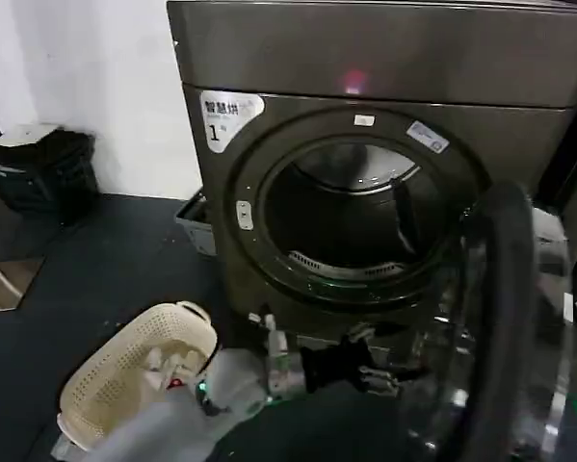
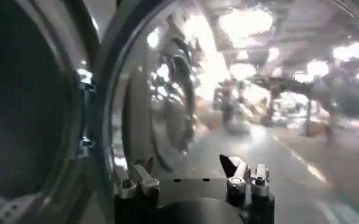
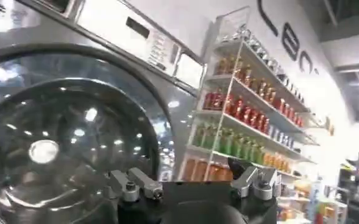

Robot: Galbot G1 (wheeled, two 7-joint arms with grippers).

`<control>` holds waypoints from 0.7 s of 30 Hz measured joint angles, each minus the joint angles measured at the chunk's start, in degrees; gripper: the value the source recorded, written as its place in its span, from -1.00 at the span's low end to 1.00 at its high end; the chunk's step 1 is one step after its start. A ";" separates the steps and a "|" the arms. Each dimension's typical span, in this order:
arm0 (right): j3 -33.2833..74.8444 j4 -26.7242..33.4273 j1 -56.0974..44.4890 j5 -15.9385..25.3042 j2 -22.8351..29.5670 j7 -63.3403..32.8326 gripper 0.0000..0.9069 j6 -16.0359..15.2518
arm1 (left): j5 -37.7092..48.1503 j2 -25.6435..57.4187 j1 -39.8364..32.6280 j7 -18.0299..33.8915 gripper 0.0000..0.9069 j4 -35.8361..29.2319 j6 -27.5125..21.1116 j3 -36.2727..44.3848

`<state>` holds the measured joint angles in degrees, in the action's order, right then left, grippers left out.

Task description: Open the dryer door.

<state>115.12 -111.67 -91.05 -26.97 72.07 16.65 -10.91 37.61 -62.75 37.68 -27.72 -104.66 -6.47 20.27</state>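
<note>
The left gripper's [image 2: 191, 182] fingers [image 2: 132, 181] stand spread wide apart with nothing between them, their tips close to the mirror-chrome ring of the dryer door [image 2: 167, 91], which curves across the left wrist view and reflects ceiling lights. In the head view this gripper [image 1: 317, 361] sits low in front of the dryer [image 1: 365, 173], just below the drum opening [image 1: 351, 217], between the machine's front and the swung-out door [image 1: 500, 327]. The door stands open, hinged on the robot's right, its dark glass and chrome rim seen nearly edge-on at the lower right, well clear of the opening. The bare drum shows inside, with a grey ring around its mouth.

The right gripper's [image 3: 194, 182] fingers [image 3: 136, 184] are likewise parted and hold nothing; beyond them is the round glass door of a neighbouring machine [image 3: 57, 140] and a shelf of bottles [image 3: 252, 122].

On the dryer's front a white sticker [image 1: 228, 114] marked "1" sits at the upper left and a small pink light [image 1: 354, 81] glows above the opening. A cream laundry basket [image 1: 139, 371] lies tilted on the dark floor [image 1: 95, 279] to the robot's left, near the dryer's base.
</note>
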 joint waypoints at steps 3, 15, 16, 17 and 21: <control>1.45 0.16 -0.40 0.27 0.00 -1.26 1.00 -0.15 | -0.02 -1.60 -1.54 0.54 1.00 1.58 0.03 1.83; 8.49 2.03 -1.88 -0.74 -0.62 -3.49 1.00 0.22 | -3.07 -9.89 -6.47 1.95 1.00 7.92 1.19 7.21; 9.03 2.12 -2.00 -0.77 -0.71 -3.49 1.00 0.22 | -3.61 -10.62 -6.81 2.19 1.00 8.45 1.38 7.59; 9.57 2.22 -2.11 -0.78 -0.84 -3.49 1.00 0.15 | -4.21 -11.48 -7.21 2.66 1.00 9.08 1.52 8.05; 11.73 2.30 -2.48 -0.77 -1.27 -3.47 1.00 0.03 | -5.60 -14.35 -8.47 3.82 1.00 11.70 1.55 9.37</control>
<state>126.85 -109.36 -93.53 -27.75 70.81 13.18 -10.88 32.01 -77.10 29.22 -23.90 -92.97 -4.92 29.64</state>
